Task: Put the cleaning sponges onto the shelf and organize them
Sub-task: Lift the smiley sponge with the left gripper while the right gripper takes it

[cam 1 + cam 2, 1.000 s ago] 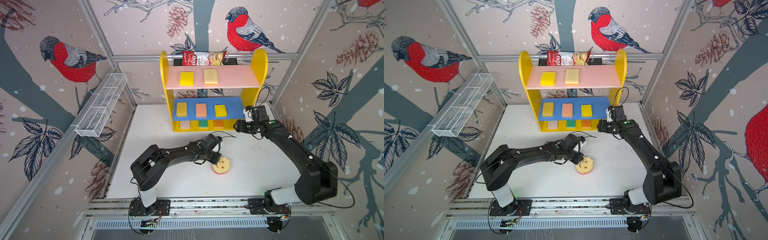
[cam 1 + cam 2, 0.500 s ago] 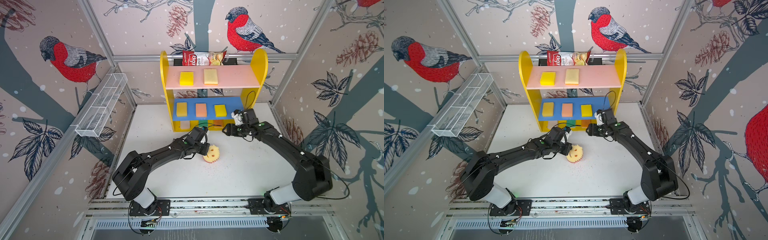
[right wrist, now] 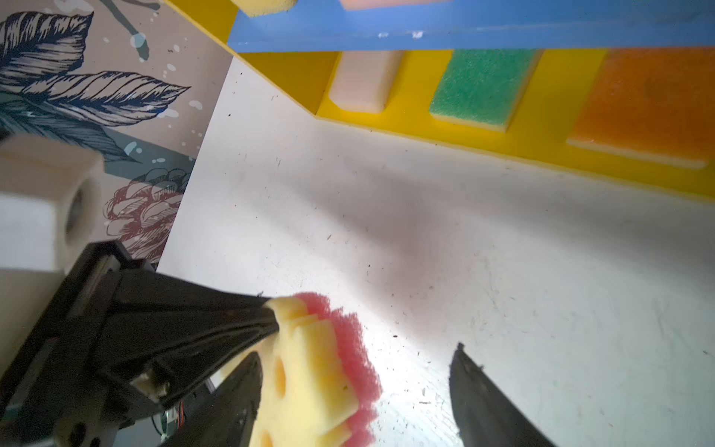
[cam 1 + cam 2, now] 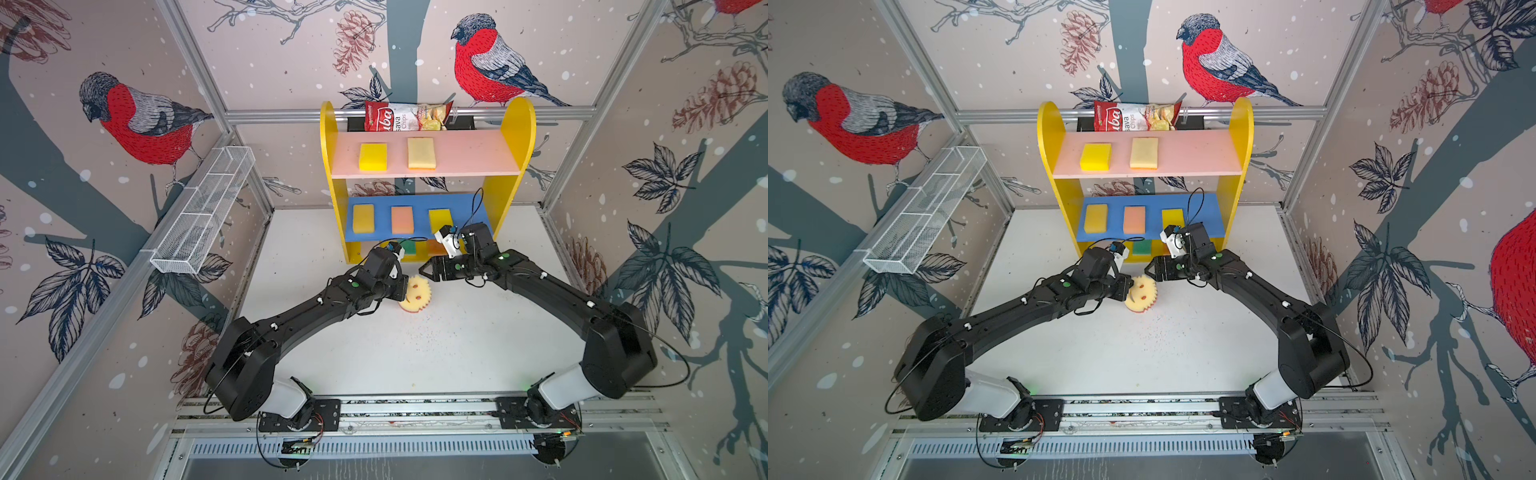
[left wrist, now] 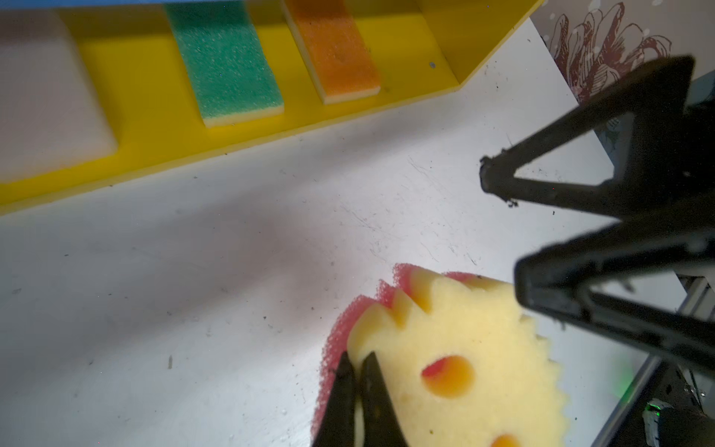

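While left claw (image 5: 358, 360) pinches the round smiley sponge (image 4: 415, 293) by its rim, just in front of the shelf (image 4: 515, 137), right claw (image 4: 427, 272) stands wide beside it. Looks like a handover: right closes across the thick body first, then left releases.

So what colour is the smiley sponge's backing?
The backing is pink, clearest in the right wrist view.

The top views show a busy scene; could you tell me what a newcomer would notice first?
The yellow smiley sponge in the middle stands out, pinched at its rim by the left hand while the open right hand faces it. Behind stands the bright shelf with sponges in rows, against red-bird wallpaper.
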Action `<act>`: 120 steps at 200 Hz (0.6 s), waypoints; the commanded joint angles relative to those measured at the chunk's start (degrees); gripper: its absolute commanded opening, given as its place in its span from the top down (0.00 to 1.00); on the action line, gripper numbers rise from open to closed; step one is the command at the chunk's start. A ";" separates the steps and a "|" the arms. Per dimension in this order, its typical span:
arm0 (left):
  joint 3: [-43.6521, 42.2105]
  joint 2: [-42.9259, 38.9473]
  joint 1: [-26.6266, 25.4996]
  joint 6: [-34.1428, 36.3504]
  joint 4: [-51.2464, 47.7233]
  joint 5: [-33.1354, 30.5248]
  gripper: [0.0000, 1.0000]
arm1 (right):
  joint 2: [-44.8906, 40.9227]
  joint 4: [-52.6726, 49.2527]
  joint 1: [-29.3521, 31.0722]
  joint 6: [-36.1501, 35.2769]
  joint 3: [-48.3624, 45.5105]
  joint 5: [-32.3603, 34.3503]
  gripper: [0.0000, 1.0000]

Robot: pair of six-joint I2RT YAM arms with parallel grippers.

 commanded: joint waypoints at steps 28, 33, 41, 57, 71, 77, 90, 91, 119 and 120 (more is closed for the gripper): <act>0.55 -0.67 0.74 -1.18 0.15 -2.79 1.00 | 0.12 1.29 0.71 -1.02 -2.56 -4.94 0.34; 0.57 -0.66 0.76 -1.30 0.12 -2.71 1.00 | 0.22 1.29 0.69 -0.94 -2.64 -5.03 0.35; 0.58 -0.58 0.77 -1.38 -0.07 -2.40 1.00 | 0.32 1.63 0.63 -0.78 -2.64 -5.56 0.40; 2.40 -0.58 0.84 -1.34 -0.16 -2.44 1.00 | 0.40 2.65 0.62 -0.30 -2.62 -6.77 0.50; 2.65 -0.50 0.93 -1.23 0.02 -2.44 1.00 | 0.79 3.22 0.62 0.20 -2.29 -7.59 0.64; 2.92 -0.47 0.96 -1.23 -0.11 -2.31 1.00 | 1.01 3.48 0.67 0.45 -2.05 -7.97 0.69; 3.39 -0.54 0.95 -1.14 -0.47 -2.01 1.00 | 1.52 4.46 0.71 1.35 -1.78 -9.28 0.73; 3.40 -0.56 0.95 -1.13 -0.49 -1.96 1.00 | 1.58 4.56 0.71 1.42 -1.76 -9.36 0.73; 3.08 -0.86 0.96 -1.03 0.98 -1.84 1.00 | 2.84 5.34 1.11 2.00 -0.59 -9.83 0.83; 3.11 -0.85 0.95 -1.03 0.98 -1.83 1.00 | 2.85 5.35 1.17 2.05 -0.55 -9.82 0.84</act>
